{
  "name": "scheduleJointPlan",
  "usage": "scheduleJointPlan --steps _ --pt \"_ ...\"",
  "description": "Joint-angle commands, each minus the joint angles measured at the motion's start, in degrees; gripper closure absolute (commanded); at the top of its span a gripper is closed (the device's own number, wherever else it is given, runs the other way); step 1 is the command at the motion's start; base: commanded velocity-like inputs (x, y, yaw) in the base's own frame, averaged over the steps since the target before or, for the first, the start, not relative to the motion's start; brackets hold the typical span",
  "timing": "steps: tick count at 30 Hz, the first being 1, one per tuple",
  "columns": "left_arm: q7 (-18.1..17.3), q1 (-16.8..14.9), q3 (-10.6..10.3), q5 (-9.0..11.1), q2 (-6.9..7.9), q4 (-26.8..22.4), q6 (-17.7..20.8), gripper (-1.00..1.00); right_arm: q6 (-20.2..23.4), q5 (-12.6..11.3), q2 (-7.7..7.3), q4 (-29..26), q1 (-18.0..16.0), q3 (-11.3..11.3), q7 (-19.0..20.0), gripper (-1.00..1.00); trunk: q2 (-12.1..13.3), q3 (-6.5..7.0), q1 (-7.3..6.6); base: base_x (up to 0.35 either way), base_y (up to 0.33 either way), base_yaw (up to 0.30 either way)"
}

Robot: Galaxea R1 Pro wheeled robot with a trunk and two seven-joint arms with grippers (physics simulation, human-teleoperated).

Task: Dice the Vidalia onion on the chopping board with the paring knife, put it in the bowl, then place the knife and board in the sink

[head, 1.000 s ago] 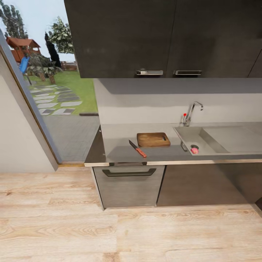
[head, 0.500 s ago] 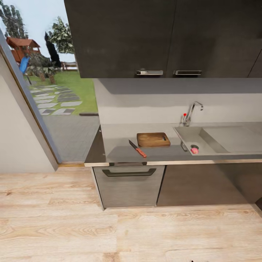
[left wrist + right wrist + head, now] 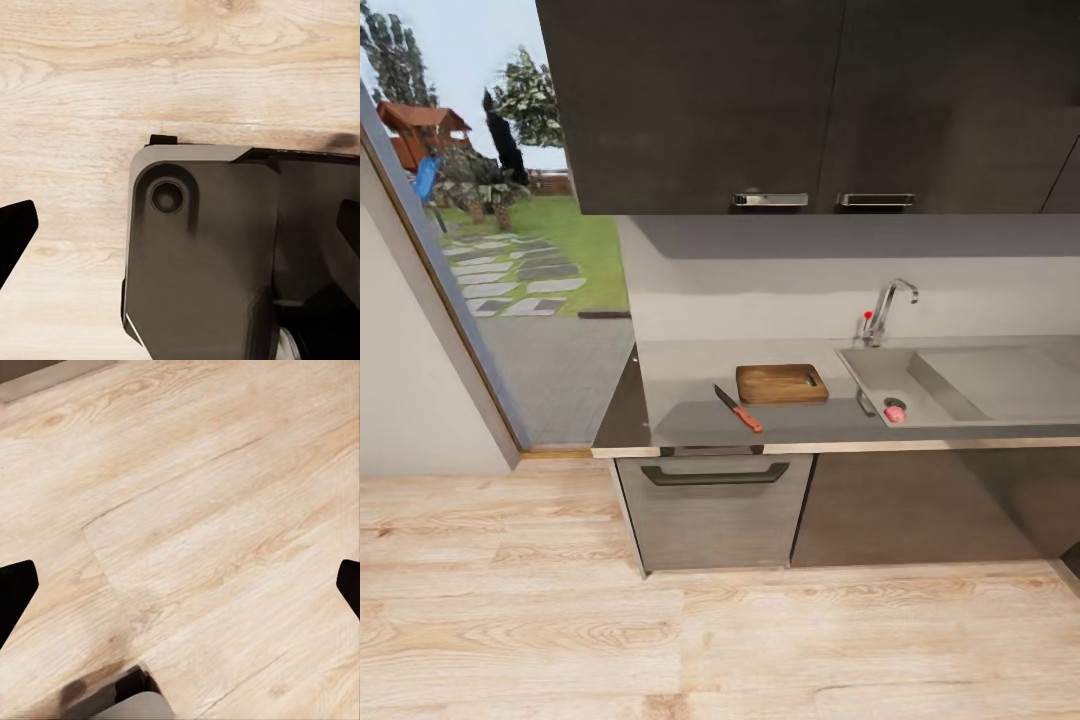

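Observation:
The brown chopping board (image 3: 781, 383) lies on the grey countertop (image 3: 680, 375), left of the sink (image 3: 880, 375). Just in front of the board, to its left, the paring knife (image 3: 738, 408) rests slanted, red-orange handle toward the counter's front edge. A small pinkish onion (image 3: 895, 414) sits in the basin beside the drain. The bowl is out of view. In the left wrist view my left gripper (image 3: 180, 225) hangs open over my own dark base (image 3: 202, 255) and the wood floor. In the right wrist view my right gripper (image 3: 180, 585) is open above bare floor, nothing between its fingers.
A chrome faucet (image 3: 888, 305) with a red knob stands behind the basin, with the drainboard (image 3: 1000, 375) to its right. Dark wall cabinets (image 3: 810, 100) hang above the counter. A drawer front (image 3: 713, 505) sits under the knife. A glass door (image 3: 510, 250) opens on a garden at left. Wood floor (image 3: 660, 640) lies between me and the counter.
A small dark tip that showed at the bottom edge of the head view half a second ago is gone. The board, knife and onion have not moved.

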Motion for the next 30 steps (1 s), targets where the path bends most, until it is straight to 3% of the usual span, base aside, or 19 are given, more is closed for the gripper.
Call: scheduleJointPlan --steps 1,8,13,18,22,24,27,30 --pt "0.02 -0.01 0.02 0.41 -0.02 -0.03 -0.10 -1.00 -0.17 0.36 0.24 0.10 -0.04 -0.58 0.01 -1.00 -0.11 -0.10 0.03 0.000 0.000 0.000" --pt "-0.01 0.00 -0.03 0.41 -0.09 0.08 -0.10 -1.00 -0.17 0.62 1.38 0.14 -0.04 -0.54 -0.01 -1.00 -0.11 -0.10 0.03 0.000 0.000 0.000" --pt "0.01 0.00 -0.03 0.41 -0.18 0.57 -0.10 -1.00 -0.16 0.66 3.70 0.14 -0.04 -0.57 0.01 -1.00 -0.11 -0.10 0.03 0.000 0.000 0.000" --pt "0.01 -0.01 -0.03 0.41 -0.19 0.64 -0.10 -1.00 -0.11 0.58 4.27 0.16 -0.04 -0.57 0.16 -1.00 -0.11 -0.10 0.03 0.000 0.000 0.000" --pt "0.00 -0.01 -0.03 0.41 -0.24 0.65 -0.10 -1.00 -0.15 0.57 7.44 0.15 -0.04 -0.57 0.23 -1.00 -0.11 -0.10 0.03 0.000 0.000 0.000" --pt "0.02 -0.01 -0.03 0.41 -0.26 0.65 -0.10 -1.00 -0.17 0.65 8.06 0.15 -0.04 -0.51 0.29 -1.00 -0.11 -0.10 0.03 0.000 0.000 0.000" --pt "-0.01 -0.01 -0.03 0.41 -0.27 0.65 -0.10 -1.00 -0.24 0.90 8.40 0.13 -0.04 -0.44 0.37 -1.00 -0.11 -0.10 0.03 0.000 0.000 0.000" --pt "-0.01 -0.01 -0.03 0.41 -0.26 0.65 -0.10 -1.00 -0.54 3.15 8.24 -0.02 -0.01 0.65 0.64 -1.00 -0.11 -0.10 0.03 0.000 0.000 0.000"
